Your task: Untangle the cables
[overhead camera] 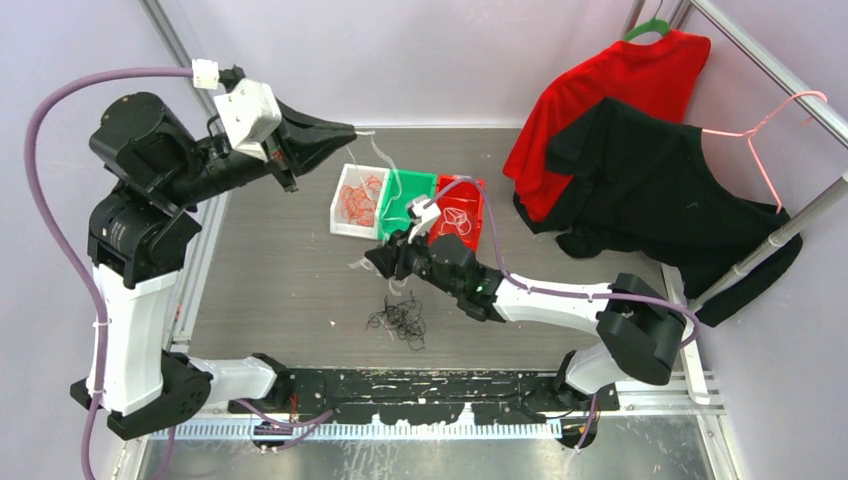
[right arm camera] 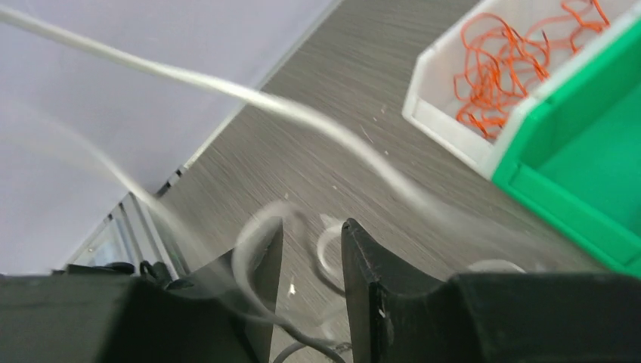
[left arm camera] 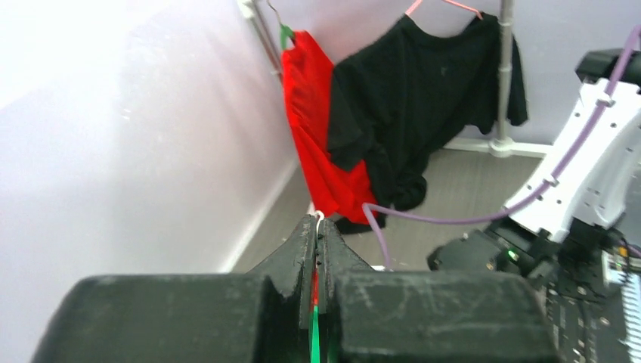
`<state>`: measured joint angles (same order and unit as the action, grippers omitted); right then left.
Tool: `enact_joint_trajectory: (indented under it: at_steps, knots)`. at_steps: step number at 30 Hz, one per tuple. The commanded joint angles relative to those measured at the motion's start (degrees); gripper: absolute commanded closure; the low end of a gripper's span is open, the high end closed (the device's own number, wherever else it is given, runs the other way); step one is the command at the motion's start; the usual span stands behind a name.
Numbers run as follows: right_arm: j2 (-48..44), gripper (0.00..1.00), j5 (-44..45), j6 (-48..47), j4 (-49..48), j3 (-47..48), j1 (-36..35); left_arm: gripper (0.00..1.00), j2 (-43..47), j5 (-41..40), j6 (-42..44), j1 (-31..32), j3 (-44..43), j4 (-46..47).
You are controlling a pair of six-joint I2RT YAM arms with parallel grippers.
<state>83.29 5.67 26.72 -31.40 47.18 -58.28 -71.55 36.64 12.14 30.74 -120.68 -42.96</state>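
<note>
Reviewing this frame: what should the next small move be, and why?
Probably shut the right tool on the white loops seen between its open fingers. The left tool, raised and shut on a white strand, has it running back toward those loops; pinning them would likely let the strand pull free.

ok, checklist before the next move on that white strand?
1. Left fingers shut on the white strand: ok.
2. Right fingers gripping it: not ok, they stand apart with blurred white loops between them.
3. Strand free of the black clump: cannot tell from these views.
4. Orange cables inside the white bin: ok.
</note>
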Motion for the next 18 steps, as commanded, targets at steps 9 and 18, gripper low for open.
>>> enact_joint_trajectory:
  at_steps: [9,18]
  knots:
    - [0.6,0.60,6.2,4.2,-10.0,-12.5,0.1,1.00,-0.3,-11.0,3.0,0.1,-6.0,17.9]
    - [2.2,0.55,6.6,6.6,-14.0,-18.4,0.1,1.00,-0.8,-15.7,4.7,0.1,-6.3,24.9]
